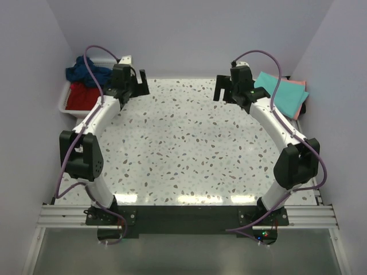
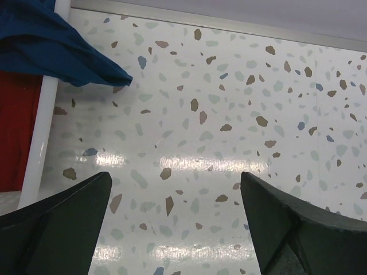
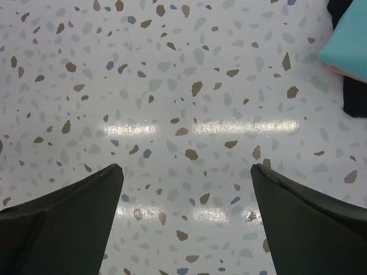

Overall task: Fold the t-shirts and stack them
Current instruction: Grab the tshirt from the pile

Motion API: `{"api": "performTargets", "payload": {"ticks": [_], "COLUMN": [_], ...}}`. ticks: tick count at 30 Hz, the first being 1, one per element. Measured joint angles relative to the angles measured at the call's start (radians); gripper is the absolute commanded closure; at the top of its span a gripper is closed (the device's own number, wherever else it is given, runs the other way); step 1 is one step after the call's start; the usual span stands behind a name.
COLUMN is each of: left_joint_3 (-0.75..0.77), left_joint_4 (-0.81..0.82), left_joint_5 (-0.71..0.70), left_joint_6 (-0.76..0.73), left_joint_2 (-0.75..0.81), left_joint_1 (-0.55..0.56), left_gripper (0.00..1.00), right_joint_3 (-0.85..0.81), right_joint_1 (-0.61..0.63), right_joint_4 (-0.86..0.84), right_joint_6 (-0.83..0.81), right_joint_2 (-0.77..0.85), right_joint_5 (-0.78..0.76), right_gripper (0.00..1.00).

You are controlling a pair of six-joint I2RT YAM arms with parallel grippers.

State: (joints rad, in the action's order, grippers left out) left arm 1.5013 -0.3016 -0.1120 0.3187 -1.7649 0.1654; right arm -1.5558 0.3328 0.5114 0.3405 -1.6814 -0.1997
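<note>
Both arms are bolted along the near edge of the speckled terrazzo table and reach toward its far side, one on each flank. The left gripper hangs near the far left corner with its claw spread wide apart and nothing in it. Same deal for the right gripper near the far right corner: fingers wide apart, just bare tabletop between them.

T-shirts are split between the two far corners. Far left there's a white bin with the red tee down inside and the navy tee bunched on top; in the left wrist view a navy corner spills over the bin's rim onto the table. Far right, the teal tee lies folded flat on the salmon-pink tee, just beside the right gripper.
</note>
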Motion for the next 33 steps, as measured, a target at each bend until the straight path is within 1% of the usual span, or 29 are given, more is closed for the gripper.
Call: {"api": "performTargets", "payload": {"ticks": [5,8,11,12,13,14,19,22,25,27,32,33], "left_joint_3": [0.0,0.02,0.083,0.107,0.133,0.162,0.301,0.383,0.415,0.425,0.48,0.482], "left_joint_4": [0.012,0.003,-0.005,-0.005,-0.01,-0.014,-0.033,-0.047,-0.047,-0.046,-0.035,-0.029], "left_joint_5": [-0.008,-0.021,-0.026,-0.025,-0.023,-0.018,-0.001,0.001,0.022,0.044,0.127,0.142], "left_joint_6": [-0.001,0.005,0.034,0.051,0.07,0.092,0.19,0.23,0.264,0.274,0.303,0.311], "left_joint_2": [0.0,-0.014,-0.058,-0.078,-0.098,-0.121,-0.233,-0.304,-0.356,-0.391,-0.504,-0.523], "left_joint_1": [0.011,-0.002,-0.042,-0.063,-0.087,-0.115,-0.259,-0.316,-0.336,-0.34,-0.342,-0.343], "left_gripper": [0.0,0.01,0.09,0.11,0.16,0.18,0.22,0.24,0.25,0.3,0.33,0.35], "right_joint_3": [0.0,0.0,0.002,0.003,0.006,0.01,0.038,0.047,0.048,0.048,0.047,0.047], "right_joint_1": [0.0,0.0,0.0,0.0,0.0,0.0,0.0,0.0,0.0,0.0,0.0,0.0], "right_joint_4": [0.002,0.002,0.002,0.001,-0.001,-0.002,-0.006,-0.004,-0.003,-0.003,-0.001,0.002], "right_joint_6": [0.0,0.001,0.001,0.002,0.003,0.005,0.023,0.034,0.039,0.042,0.045,0.045], "right_joint_2": [-0.012,-0.012,-0.012,-0.012,-0.012,-0.012,-0.012,-0.012,-0.012,-0.012,-0.014,-0.015], "right_joint_5": [0.009,0.009,0.009,0.009,0.009,0.009,0.011,0.012,0.012,0.011,0.009,0.008], "right_gripper": [0.01,0.01,0.01,0.01,0.01,0.01,0.02,0.02,0.02,0.02,0.02,0.02]}}
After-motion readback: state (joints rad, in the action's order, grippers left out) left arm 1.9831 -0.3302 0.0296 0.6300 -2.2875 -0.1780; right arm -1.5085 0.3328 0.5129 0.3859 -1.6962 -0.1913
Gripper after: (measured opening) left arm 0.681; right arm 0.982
